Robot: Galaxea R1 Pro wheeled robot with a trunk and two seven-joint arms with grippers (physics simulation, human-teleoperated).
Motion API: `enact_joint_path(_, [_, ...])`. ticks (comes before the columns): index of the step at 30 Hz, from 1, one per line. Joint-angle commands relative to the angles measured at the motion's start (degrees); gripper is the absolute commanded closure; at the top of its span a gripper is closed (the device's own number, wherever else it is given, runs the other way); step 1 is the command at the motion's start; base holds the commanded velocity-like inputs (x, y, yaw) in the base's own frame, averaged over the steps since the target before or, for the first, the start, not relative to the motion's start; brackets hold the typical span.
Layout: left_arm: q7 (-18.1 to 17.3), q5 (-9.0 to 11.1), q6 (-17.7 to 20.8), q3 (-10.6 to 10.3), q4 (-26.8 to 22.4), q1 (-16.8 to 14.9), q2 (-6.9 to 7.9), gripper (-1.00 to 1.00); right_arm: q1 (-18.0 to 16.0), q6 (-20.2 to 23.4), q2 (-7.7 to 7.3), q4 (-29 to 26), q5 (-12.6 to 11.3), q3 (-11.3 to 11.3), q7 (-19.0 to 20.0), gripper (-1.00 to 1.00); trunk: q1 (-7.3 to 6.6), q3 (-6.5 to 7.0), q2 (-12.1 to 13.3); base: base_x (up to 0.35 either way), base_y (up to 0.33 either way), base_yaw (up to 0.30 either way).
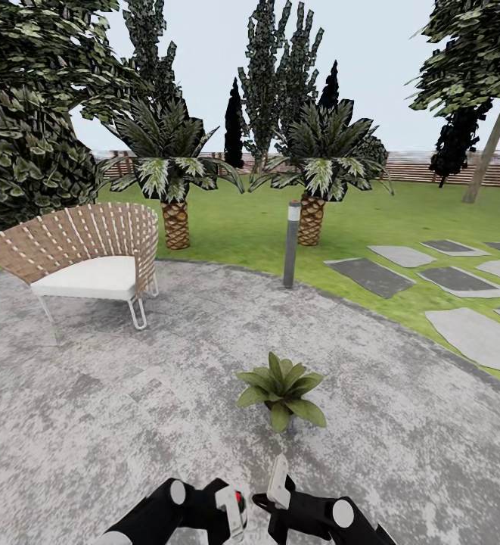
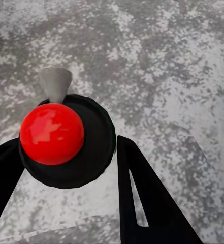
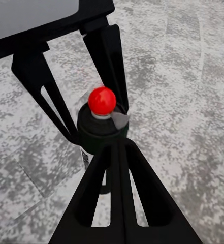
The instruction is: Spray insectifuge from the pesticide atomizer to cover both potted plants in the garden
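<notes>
Pesticide atomizer [image 2: 66, 140] pinched in left gripper [image 2: 66, 173], red button up, well short of the potted plant [image 1: 282, 390]. Right gripper [image 3: 114, 152] pressed close, fingers together, can't tell if gripping. Could easily miss leaves if aimed low at paving [image 1: 128, 393].

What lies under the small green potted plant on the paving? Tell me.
The small green potted plant stands on grey speckled paving. Its broad leaves cover its pot and the ground right beneath.
</notes>
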Motion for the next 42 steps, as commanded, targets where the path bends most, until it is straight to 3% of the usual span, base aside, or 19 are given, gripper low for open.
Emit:
enact_joint_path(1, [-0.07, -0.59, -0.45, 0.00, -0.07, -0.03, -0.03, 1.00, -0.02, -0.32, 0.01, -0.04, 0.55, -0.08, -0.02, 1.00, -0.01, -0.05, -0.02, 0.000, 0.000, 0.000])
enact_joint_path(5, [-0.27, -0.66, -0.46, -0.36, -0.08, -0.04, -0.27, 1.00, -0.02, -0.32, 0.01, -0.04, 0.55, -0.08, -0.02, 1.00, -0.01, -0.05, -0.02, 0.000, 0.000, 0.000])
enact_joint_path(8, [-0.28, -0.62, -0.38, -2.38, -0.08, -0.04, -0.39, 1.00, -0.02, -0.32, 0.01, -0.04, 0.55, -0.08, -0.02, 1.00, -0.01, -0.05, -0.02, 0.000, 0.000, 0.000])
enact_joint_path(12, [-0.25, -0.59, -0.30, -3.36, -0.08, -0.04, -0.49, 1.00, -0.02, -0.32, 0.01, -0.04, 0.55, -0.08, -0.02, 1.00, -0.01, -0.05, -0.02, 0.000, 0.000, 0.000])
enact_joint_path(42, [-0.40, -0.55, -0.37, -3.64, -0.70, -0.04, -1.33, 1.00, -0.02, -0.32, 0.01, -0.04, 0.55, -0.08, -0.02, 1.00, -0.01, -0.05, -0.02, 0.000, 0.000, 0.000])
